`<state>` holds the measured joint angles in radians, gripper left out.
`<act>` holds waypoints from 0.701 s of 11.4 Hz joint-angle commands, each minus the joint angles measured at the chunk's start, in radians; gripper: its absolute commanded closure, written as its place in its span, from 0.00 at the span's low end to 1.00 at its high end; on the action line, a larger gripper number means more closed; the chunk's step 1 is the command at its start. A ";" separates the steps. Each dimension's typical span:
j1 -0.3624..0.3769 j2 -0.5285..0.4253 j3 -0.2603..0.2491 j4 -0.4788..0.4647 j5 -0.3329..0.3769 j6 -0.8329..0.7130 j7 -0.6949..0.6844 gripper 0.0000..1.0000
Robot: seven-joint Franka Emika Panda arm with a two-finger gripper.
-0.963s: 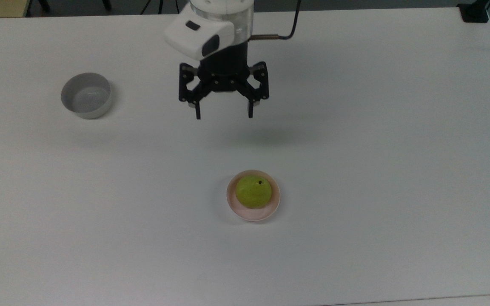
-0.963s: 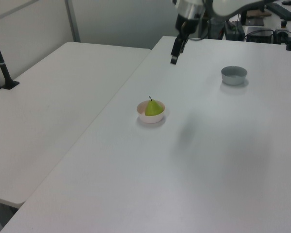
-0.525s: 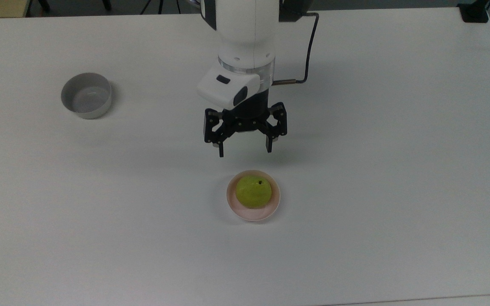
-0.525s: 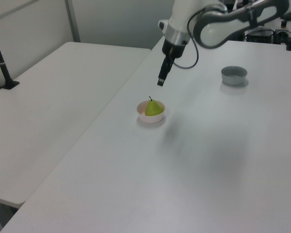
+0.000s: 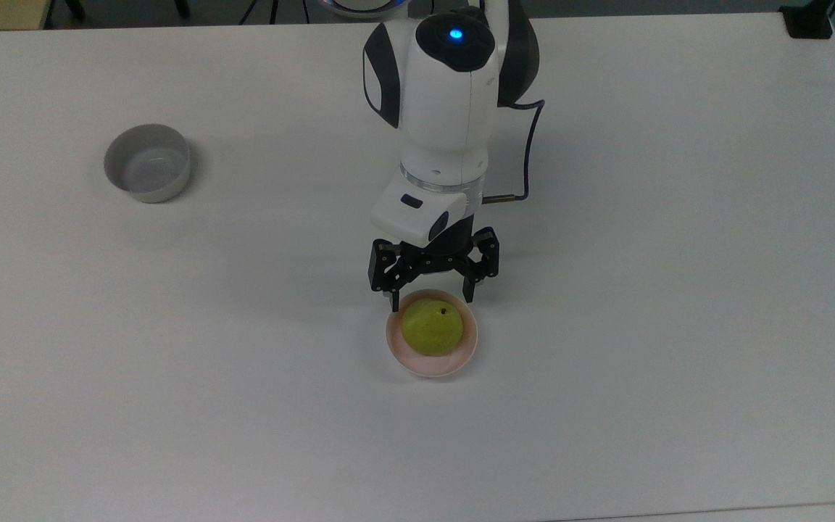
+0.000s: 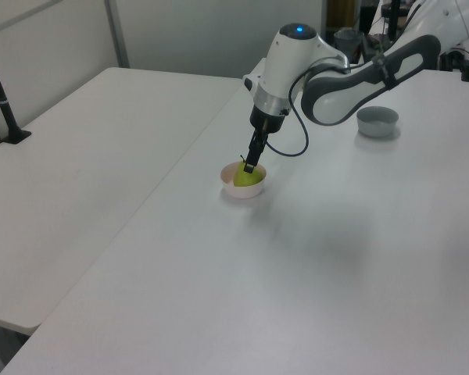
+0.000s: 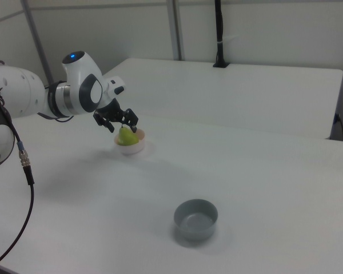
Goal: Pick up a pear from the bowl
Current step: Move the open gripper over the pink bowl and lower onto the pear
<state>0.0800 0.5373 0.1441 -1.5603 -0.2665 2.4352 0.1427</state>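
Since the earlier frames the white robot arm has carried its black two-finger claw [image 5: 432, 299] from the far part of the white bench [image 5: 678, 290] down to the small round pale pink bowl [image 5: 432, 366]; bowl and fruit have not shifted. Claw state: spread wide, gripping nothing, fingers pointing down. In the top view the two fingertips [image 5: 393, 303] stand over the bowl's far rim, one toward each side, just beyond the fruit. In the left view the claw [image 6: 250, 166] hangs directly over the bowl [image 6: 241, 191], its tip overlapping the fruit's top; contact cannot be confirmed. In the right view the claw [image 7: 119, 127] sits just above the fruit.

Small rounded yellow-green pear [image 5: 431, 328] with a dark stem spot: inside the pink bowl, filling most of it, also seen in the left view [image 6: 250, 179] and right view [image 7: 126, 137].

Grey-white straight-sided bowl [image 5: 147, 162]: upright on the bench, well apart from the pink bowl, toward the top view's left.
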 commanded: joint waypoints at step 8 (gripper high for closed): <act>0.015 0.058 -0.017 -0.001 -0.063 0.125 0.103 0.03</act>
<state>0.0805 0.5889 0.1438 -1.5601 -0.3040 2.5358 0.2097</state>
